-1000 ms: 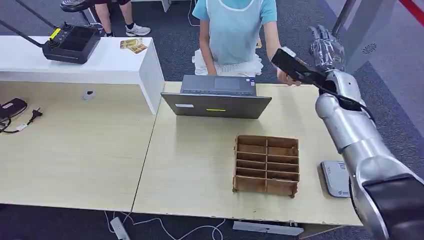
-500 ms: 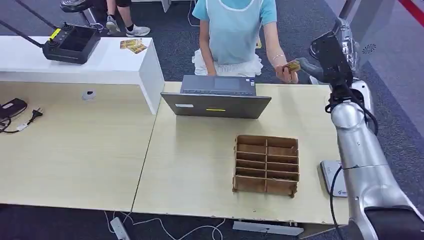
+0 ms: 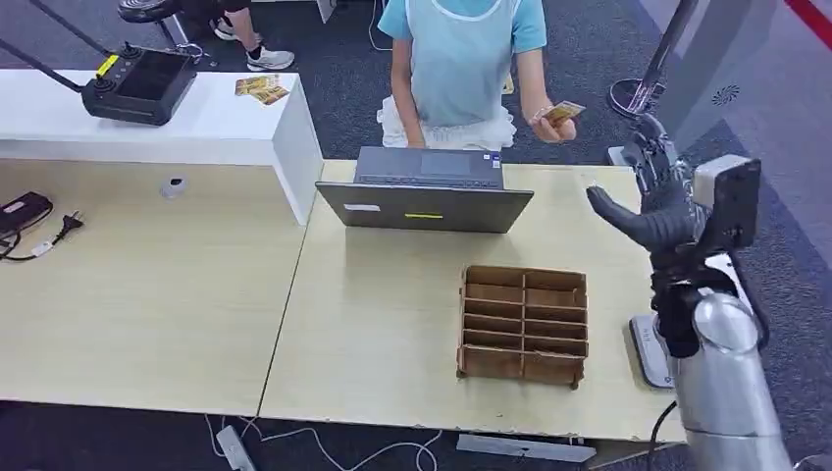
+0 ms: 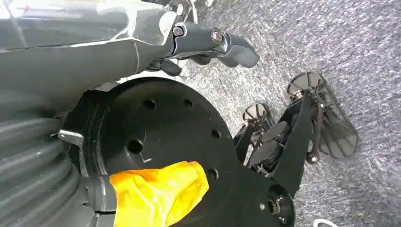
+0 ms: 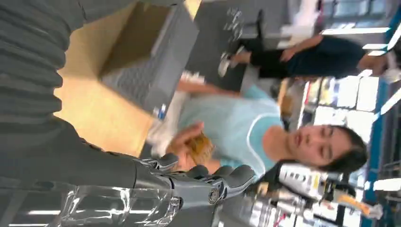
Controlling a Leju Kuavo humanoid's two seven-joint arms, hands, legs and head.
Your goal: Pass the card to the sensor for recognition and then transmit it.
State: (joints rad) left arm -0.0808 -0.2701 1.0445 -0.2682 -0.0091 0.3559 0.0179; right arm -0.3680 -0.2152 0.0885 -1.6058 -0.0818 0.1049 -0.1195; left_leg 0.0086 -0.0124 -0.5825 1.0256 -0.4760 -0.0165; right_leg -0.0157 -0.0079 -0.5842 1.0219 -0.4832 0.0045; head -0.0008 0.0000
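Card (image 3: 562, 111) pinched in person's hand (image 3: 549, 126), up-left of right hand (image 3: 655, 201); fingers spread, empty; well apart.

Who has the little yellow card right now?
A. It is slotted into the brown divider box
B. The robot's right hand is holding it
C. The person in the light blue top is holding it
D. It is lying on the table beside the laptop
C: the card sits in the person's hand beyond the table's far edge, while the robot's right hand is raised nearby with nothing between its fingers.
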